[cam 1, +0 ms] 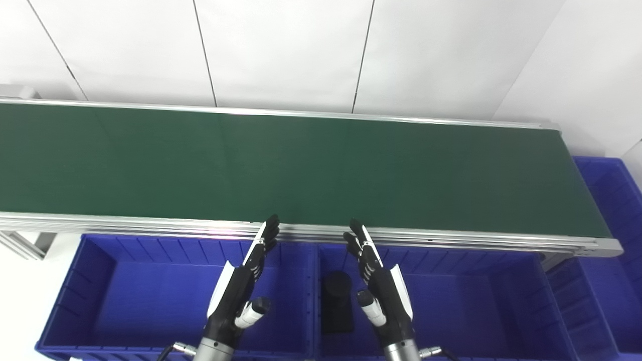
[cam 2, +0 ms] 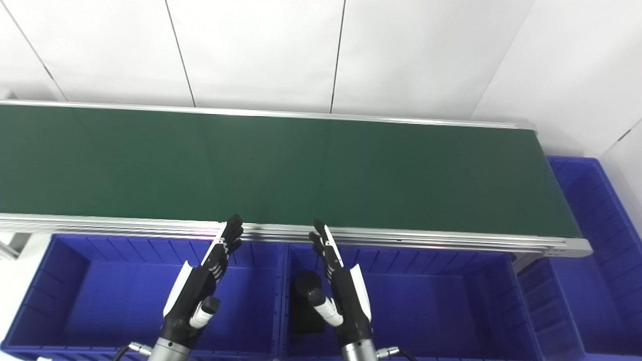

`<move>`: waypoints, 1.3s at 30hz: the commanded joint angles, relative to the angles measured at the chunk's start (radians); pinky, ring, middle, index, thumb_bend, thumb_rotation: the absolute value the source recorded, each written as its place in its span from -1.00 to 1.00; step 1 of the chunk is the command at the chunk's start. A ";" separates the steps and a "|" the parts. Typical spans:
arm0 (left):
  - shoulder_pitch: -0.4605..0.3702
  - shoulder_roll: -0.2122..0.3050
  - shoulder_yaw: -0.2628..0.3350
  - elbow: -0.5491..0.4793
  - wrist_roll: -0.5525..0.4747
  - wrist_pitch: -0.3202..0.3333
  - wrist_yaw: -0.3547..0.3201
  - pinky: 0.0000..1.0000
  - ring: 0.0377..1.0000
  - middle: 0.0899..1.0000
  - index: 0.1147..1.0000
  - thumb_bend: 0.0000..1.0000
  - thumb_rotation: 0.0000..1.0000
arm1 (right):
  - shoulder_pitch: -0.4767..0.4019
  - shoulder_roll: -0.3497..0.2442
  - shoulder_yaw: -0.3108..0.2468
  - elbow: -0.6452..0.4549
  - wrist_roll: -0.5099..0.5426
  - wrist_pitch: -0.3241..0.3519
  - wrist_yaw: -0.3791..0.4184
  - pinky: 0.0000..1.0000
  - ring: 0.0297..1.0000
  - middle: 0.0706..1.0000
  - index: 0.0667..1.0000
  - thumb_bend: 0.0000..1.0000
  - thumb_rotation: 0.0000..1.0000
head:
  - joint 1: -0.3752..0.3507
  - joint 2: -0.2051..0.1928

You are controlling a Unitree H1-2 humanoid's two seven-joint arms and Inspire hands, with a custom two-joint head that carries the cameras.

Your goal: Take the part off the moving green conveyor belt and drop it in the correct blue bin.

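Observation:
The green conveyor belt [cam 1: 311, 170] runs across the view with no part on it. My left hand [cam 1: 243, 283] is open and empty, fingers stretched toward the belt's near rail, above the left blue bin [cam 1: 125, 296]. My right hand [cam 1: 378, 283] is open and empty above the middle blue bin [cam 1: 476, 301]. A black cylindrical part on a dark base [cam 1: 337, 303] lies in the middle bin's left end, just left of my right hand.
The belt's aluminium near rail [cam 1: 451, 239] separates belt and bins. A third blue bin [cam 1: 609, 210] stands at the belt's right end. White wall panels rise behind the belt.

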 commanded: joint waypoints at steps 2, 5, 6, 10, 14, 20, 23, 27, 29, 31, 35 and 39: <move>-0.009 0.002 -0.005 -0.012 0.008 -0.044 0.013 0.93 0.97 1.00 1.00 0.83 0.99 | -0.006 0.005 0.005 -0.021 0.002 -0.053 -0.007 0.89 0.91 0.98 0.96 1.00 0.93 | 0.000 -0.001; -0.010 0.002 -0.005 -0.008 0.004 -0.044 0.012 0.94 0.97 1.00 1.00 0.85 0.99 | -0.005 0.004 0.006 -0.022 -0.001 -0.053 -0.008 0.89 0.91 0.98 0.97 1.00 0.94 | 0.003 -0.003; -0.011 0.002 -0.006 -0.007 0.003 -0.044 0.011 0.94 0.97 1.00 1.00 0.86 0.99 | -0.005 0.003 0.006 -0.022 0.000 -0.053 -0.008 0.89 0.91 0.99 0.97 1.00 0.95 | 0.003 -0.003; -0.013 0.003 -0.007 -0.005 0.004 -0.044 0.012 0.95 0.98 1.00 1.00 0.86 1.00 | -0.005 0.002 0.006 -0.025 0.007 -0.053 0.002 0.92 0.93 0.99 0.97 1.00 0.98 | 0.003 -0.003; -0.014 0.005 -0.008 -0.006 0.002 -0.044 0.011 0.95 0.98 1.00 1.00 0.85 1.00 | -0.003 0.003 0.004 -0.033 0.012 -0.052 0.012 0.92 0.94 0.99 0.97 1.00 1.00 | 0.003 -0.003; -0.013 -0.001 -0.002 -0.008 -0.001 -0.044 0.006 0.91 0.96 1.00 1.00 0.86 1.00 | -0.001 0.003 0.000 -0.039 0.022 -0.052 0.025 0.88 0.91 0.98 0.96 1.00 1.00 | 0.007 -0.004; -0.013 -0.001 -0.001 -0.010 0.002 -0.044 0.007 0.91 0.96 0.99 1.00 0.86 1.00 | 0.001 0.003 -0.003 -0.040 0.019 -0.052 0.027 0.87 0.91 0.97 0.95 1.00 1.00 | 0.007 -0.004; -0.012 -0.001 0.000 -0.008 0.002 -0.044 0.008 0.92 0.96 1.00 0.99 0.86 1.00 | 0.003 0.005 -0.005 -0.043 0.012 -0.052 0.027 0.87 0.91 0.97 0.94 1.00 1.00 | 0.006 -0.005; -0.012 -0.001 0.000 -0.007 0.002 -0.044 0.008 0.92 0.96 1.00 0.99 0.85 1.00 | 0.003 0.006 -0.005 -0.043 0.012 -0.052 0.027 0.87 0.91 0.97 0.94 1.00 1.00 | 0.006 -0.005; -0.009 -0.004 -0.001 -0.007 0.002 -0.044 0.008 0.93 0.96 0.99 0.99 0.83 1.00 | 0.004 0.005 -0.007 -0.044 0.011 -0.052 0.026 0.88 0.92 0.97 0.94 1.00 1.00 | 0.009 -0.004; -0.007 -0.007 -0.001 -0.008 0.003 -0.044 0.010 0.93 0.96 0.99 0.98 0.81 1.00 | 0.004 0.003 -0.007 -0.046 0.010 -0.052 0.027 0.89 0.92 0.98 0.95 1.00 1.00 | 0.009 -0.004; -0.005 -0.010 -0.002 -0.005 0.002 -0.044 0.010 0.93 0.96 1.00 1.00 0.76 1.00 | 0.004 0.002 -0.009 -0.041 0.016 -0.052 0.032 0.92 0.94 0.99 0.96 1.00 1.00 | 0.010 -0.005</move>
